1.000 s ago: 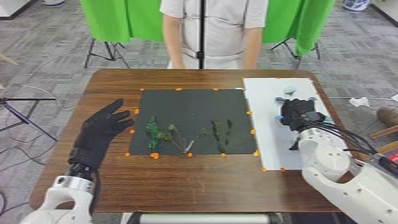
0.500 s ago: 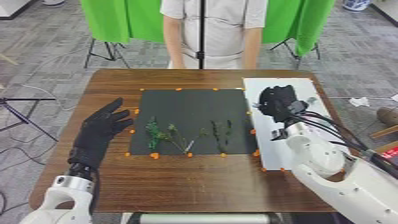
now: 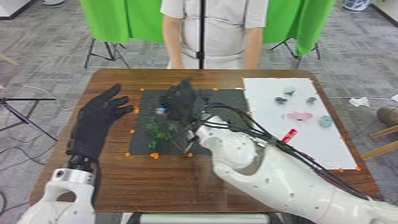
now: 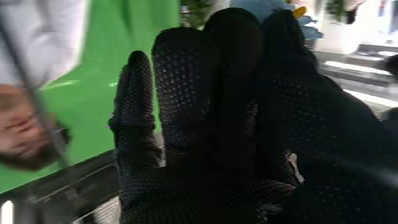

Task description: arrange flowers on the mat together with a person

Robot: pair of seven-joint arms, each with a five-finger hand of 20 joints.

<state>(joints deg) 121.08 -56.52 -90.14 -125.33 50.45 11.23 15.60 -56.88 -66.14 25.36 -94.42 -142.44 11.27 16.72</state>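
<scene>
Black-gloved right hand (image 3: 182,102) pinching pale-blue, yellow-touched flower (image 4: 258,6), over dark rectangular mat (image 3: 227,97) near left edge, black-gloved left hand (image 3: 96,117) alongside, fingers spread

Heads up, your black-gloved right hand (image 3: 183,104) blocks part of the dark gray mat (image 3: 231,98), its fingertips hide some of the pale blue flower with a yellow bit (image 4: 258,7) that's chopped by your right wrist view's top edge, and those tiny blue-gray blobs (image 3: 282,100) on the white sheet (image 3: 333,150) are anyone's guess.
</scene>
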